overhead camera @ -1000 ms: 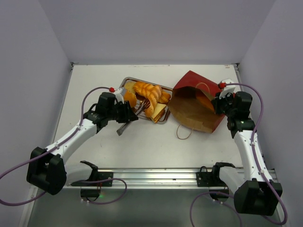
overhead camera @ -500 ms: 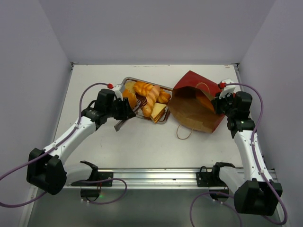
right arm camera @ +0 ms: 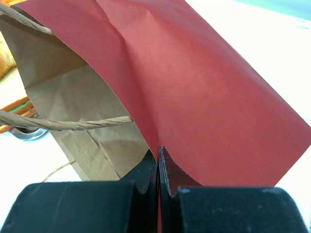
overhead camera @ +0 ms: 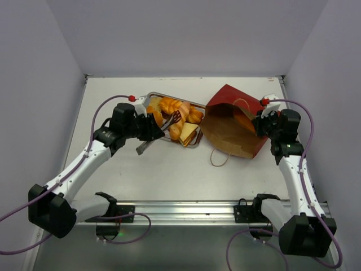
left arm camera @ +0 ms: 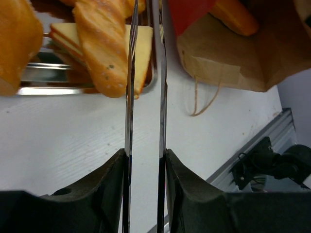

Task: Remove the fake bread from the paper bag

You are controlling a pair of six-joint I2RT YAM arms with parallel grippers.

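Note:
The red paper bag [overhead camera: 231,135] lies on its side, its brown mouth facing the tray. My right gripper [overhead camera: 260,121] is shut on the bag's upper red edge [right arm camera: 204,87]. One orange piece of fake bread [overhead camera: 246,121] shows inside the bag, also in the left wrist view [left arm camera: 233,14]. Several more pieces of fake bread [overhead camera: 175,106] are piled on the metal tray [overhead camera: 169,96]. My left gripper [overhead camera: 151,133] is shut on metal tongs [overhead camera: 169,123]. The two tong blades [left arm camera: 129,97] point over the tray's near corner, beside a long roll [left arm camera: 99,43], with nothing between them.
A loose string handle [overhead camera: 217,159] of the bag lies on the white table in front of it. Pale flat slices [overhead camera: 190,132] overhang the tray's right corner. A metal rail [overhead camera: 186,209] runs along the near table edge between the arm bases.
My left arm has moved up, keeping the tong tips over the bread pile. The right gripper and the bag have not moved.

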